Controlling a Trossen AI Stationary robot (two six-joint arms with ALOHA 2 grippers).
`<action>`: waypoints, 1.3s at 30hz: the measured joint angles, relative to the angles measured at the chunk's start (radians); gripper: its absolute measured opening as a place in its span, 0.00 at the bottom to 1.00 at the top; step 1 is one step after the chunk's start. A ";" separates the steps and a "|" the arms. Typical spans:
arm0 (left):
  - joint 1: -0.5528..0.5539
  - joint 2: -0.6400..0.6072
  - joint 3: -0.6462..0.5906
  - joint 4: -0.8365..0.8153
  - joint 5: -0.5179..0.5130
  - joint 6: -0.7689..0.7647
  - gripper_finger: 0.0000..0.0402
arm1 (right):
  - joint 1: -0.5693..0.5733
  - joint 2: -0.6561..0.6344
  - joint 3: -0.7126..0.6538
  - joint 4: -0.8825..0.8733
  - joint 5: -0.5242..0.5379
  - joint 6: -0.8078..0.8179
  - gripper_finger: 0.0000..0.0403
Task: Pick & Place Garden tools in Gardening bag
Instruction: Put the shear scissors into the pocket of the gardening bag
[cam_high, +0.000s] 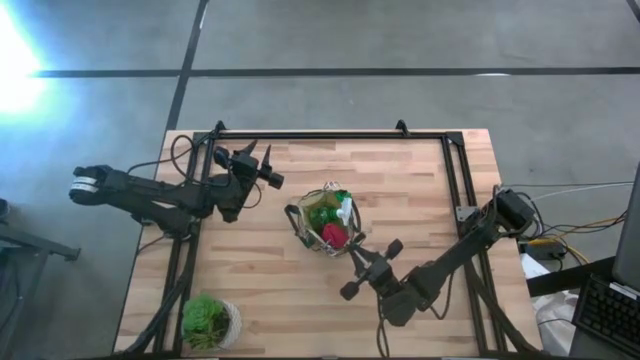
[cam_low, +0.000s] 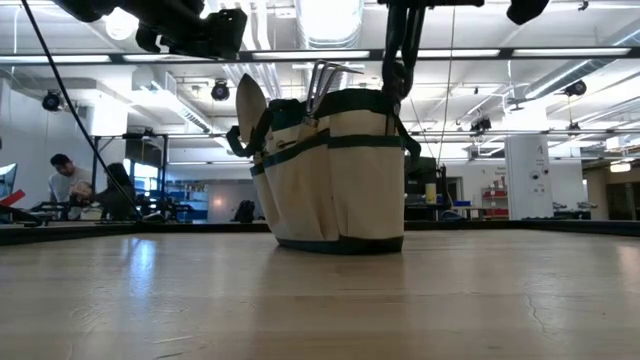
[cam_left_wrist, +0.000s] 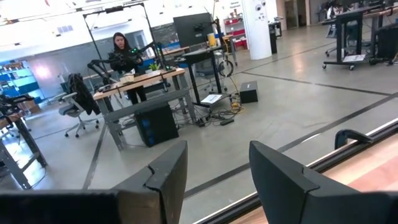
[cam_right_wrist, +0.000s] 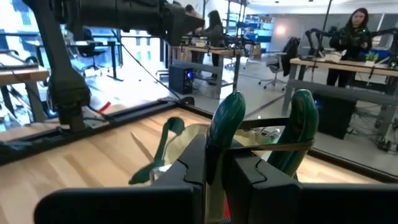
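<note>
The gardening bag (cam_high: 325, 222) (cam_low: 335, 170), beige with dark green trim, stands on its base mid-table. Garden tools stick out of it: a trowel blade (cam_low: 250, 112), metal prongs (cam_low: 325, 75), and green, red and white items (cam_high: 335, 225). My right gripper (cam_high: 353, 252) (cam_right_wrist: 214, 168) is at the bag's near-right side, shut on a green-handled garden tool. My left gripper (cam_high: 262, 166) (cam_left_wrist: 214, 180) hovers open, left of and beyond the bag, with nothing between its fingers. My right gripper pinches the green-handled tool between its two shut fingers. It comes level from the table's near-right side. The tool's two green handles stand up beyond the fingers. The bag's base stays on the table.
A leafy plant in a pale pot (cam_high: 208, 322) stands at the near left corner. A black frame rail (cam_high: 330, 136) runs along the far edge and down both sides. Bare wood lies left and right of the bag. People work at desks in the room behind.
</note>
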 joint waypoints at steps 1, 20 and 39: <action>0.000 0.000 0.000 0.000 0.000 0.000 0.43 | -0.002 0.002 -0.001 -0.001 -0.001 -0.002 0.04; 0.000 0.000 0.000 -0.025 0.000 0.007 0.43 | -0.047 0.006 -0.015 -0.007 -0.140 -0.046 0.04; 0.000 -0.007 0.000 -0.022 0.000 0.000 0.43 | -0.099 0.006 -0.069 -0.004 -0.348 0.037 0.04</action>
